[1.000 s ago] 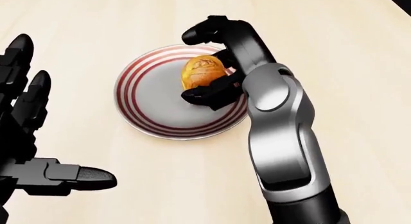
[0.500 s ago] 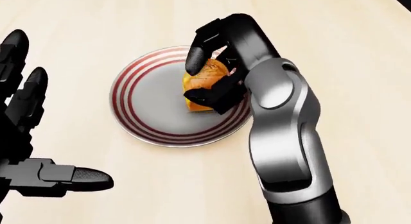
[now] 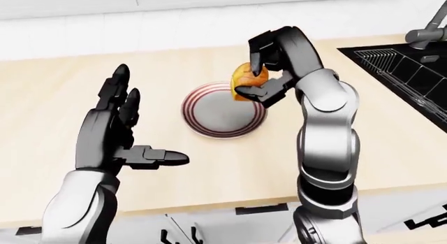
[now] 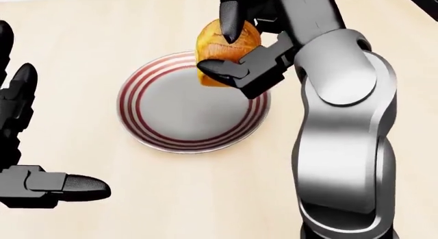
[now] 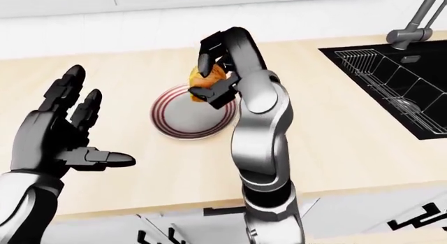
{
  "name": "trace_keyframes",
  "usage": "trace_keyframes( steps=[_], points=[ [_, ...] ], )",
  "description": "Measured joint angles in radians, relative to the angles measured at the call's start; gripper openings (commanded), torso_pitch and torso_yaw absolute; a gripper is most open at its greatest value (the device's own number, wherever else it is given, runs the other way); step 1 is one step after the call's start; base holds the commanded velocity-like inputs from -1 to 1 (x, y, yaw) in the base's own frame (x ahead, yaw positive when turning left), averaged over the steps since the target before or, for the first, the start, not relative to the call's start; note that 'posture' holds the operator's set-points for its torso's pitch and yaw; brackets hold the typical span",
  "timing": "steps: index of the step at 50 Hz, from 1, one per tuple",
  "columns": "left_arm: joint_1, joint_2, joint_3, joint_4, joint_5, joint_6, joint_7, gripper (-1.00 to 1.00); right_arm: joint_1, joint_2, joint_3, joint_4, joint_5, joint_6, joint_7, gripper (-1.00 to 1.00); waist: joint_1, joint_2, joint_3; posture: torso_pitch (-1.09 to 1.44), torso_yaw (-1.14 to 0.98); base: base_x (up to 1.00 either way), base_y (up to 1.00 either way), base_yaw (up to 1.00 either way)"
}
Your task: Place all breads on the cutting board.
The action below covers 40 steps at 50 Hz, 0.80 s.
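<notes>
My right hand (image 4: 236, 49) has its fingers clamped on the bread (image 4: 222, 44), held in the air above the far right rim of the striped plate (image 4: 164, 141), while my left hand (image 3: 119, 134) waits with fingers spread, well apart on the left, and no cutting board shows.

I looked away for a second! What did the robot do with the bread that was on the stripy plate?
The right hand closed its fingers round the bread and lifted it up off the striped plate, which now has nothing on it. The plate stayed in its place on the wooden counter. The left hand stayed open at the left, holding nothing.
</notes>
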Motion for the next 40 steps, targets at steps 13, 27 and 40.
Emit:
trace_keyframes(
  steps=[13,27,40],
  points=[
    [-0.006,-0.001,-0.03,-0.014,-0.023,0.026,0.004,1.0,0.024,-0.022,-0.023,-0.006,0.016,0.028,-0.014,-1.0,-0.045,-0.032,0.036,0.0,0.0,-0.53,-0.02,0.0],
    [0.008,0.005,-0.009,-0.022,0.001,0.001,0.008,1.0,0.02,-0.007,0.018,-0.017,0.1,0.019,-0.037,-1.0,0.034,-0.004,0.033,0.0,0.0,0.0,-0.6,0.0],
    [0.006,-0.001,-0.019,-0.035,0.0,0.008,-0.002,1.0,0.045,-0.029,-0.015,-0.015,0.096,0.023,-0.064,-1.0,0.015,0.014,0.048,0.0,0.0,0.0,-0.6,0.0]
  ],
)
